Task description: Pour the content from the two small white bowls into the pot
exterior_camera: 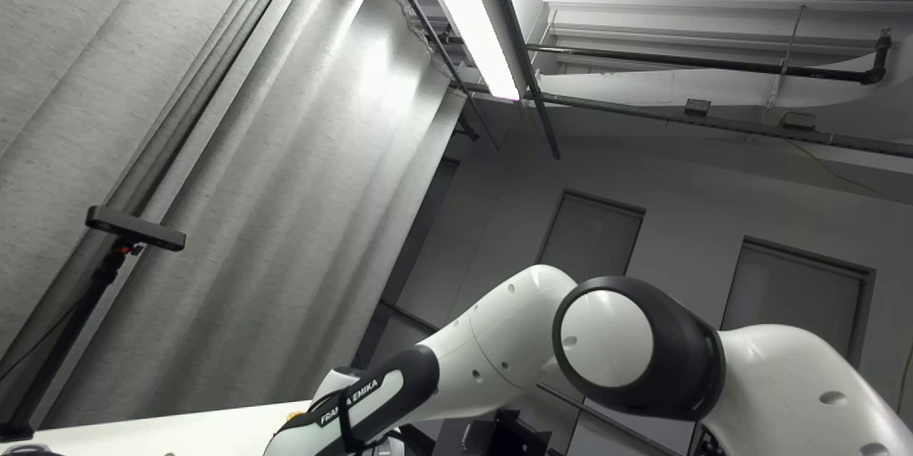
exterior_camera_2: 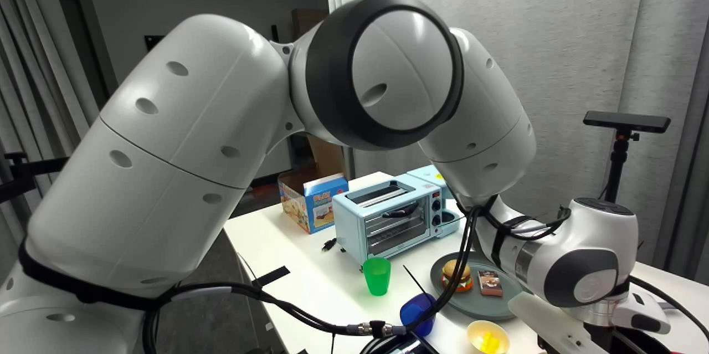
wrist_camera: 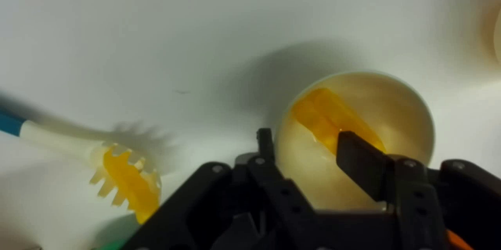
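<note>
In the wrist view a small whitish bowl (wrist_camera: 405, 113) with yellow pieces (wrist_camera: 327, 115) in it stands on the white table. My gripper (wrist_camera: 303, 136) is open over the bowl's near part. Its left finger is outside the rim and its right finger is over the inside of the bowl; whether either touches is unclear. A pale round edge (wrist_camera: 498, 38) at the right border may be another bowl. In an exterior view a small cream bowl (exterior_camera_2: 475, 335) holds yellow pieces; I cannot tell which bowl this is. No pot shows clearly. The gripper's fingers are hidden or cut off in both exterior views.
A white pasta fork (wrist_camera: 58, 138) with a yellow piece lies left of the bowl. A grey plate (exterior_camera_2: 476, 304) with a toy burger, a blue cup (exterior_camera_2: 416, 312), a green cup (exterior_camera_2: 377, 276), a toaster oven (exterior_camera_2: 388, 215) and a box (exterior_camera_2: 313, 204) stand on the table.
</note>
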